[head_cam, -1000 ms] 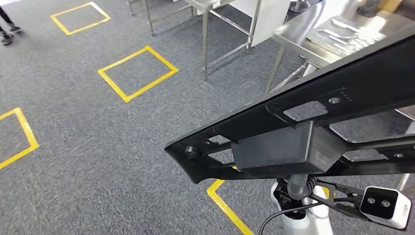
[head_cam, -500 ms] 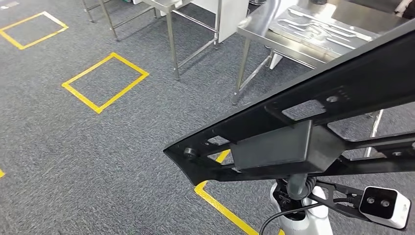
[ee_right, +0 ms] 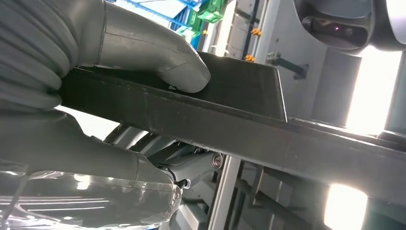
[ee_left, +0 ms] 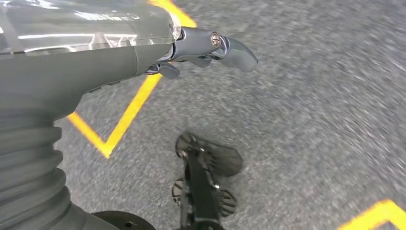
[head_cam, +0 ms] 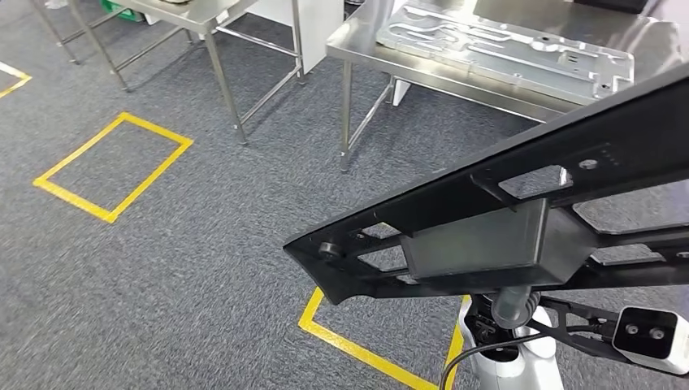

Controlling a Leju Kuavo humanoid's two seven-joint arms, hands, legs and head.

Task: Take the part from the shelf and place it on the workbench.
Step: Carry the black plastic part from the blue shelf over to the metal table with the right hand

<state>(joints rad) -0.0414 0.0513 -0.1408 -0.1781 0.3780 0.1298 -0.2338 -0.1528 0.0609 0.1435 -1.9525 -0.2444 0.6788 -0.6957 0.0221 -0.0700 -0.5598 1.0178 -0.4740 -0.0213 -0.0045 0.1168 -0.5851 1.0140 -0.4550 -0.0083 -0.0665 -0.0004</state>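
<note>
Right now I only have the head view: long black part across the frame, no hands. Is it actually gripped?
Observer: Yes. In the right wrist view the right hand holds the black part, thumb pressed on its upper face.
Operator: Left hand on it too?
Observer: No. The left hand hangs over the grey carpet, holding nothing, fingers partly curled.
Operator: Anything under the left hand?
Observer: Yellow floor tape runs below it.
</note>
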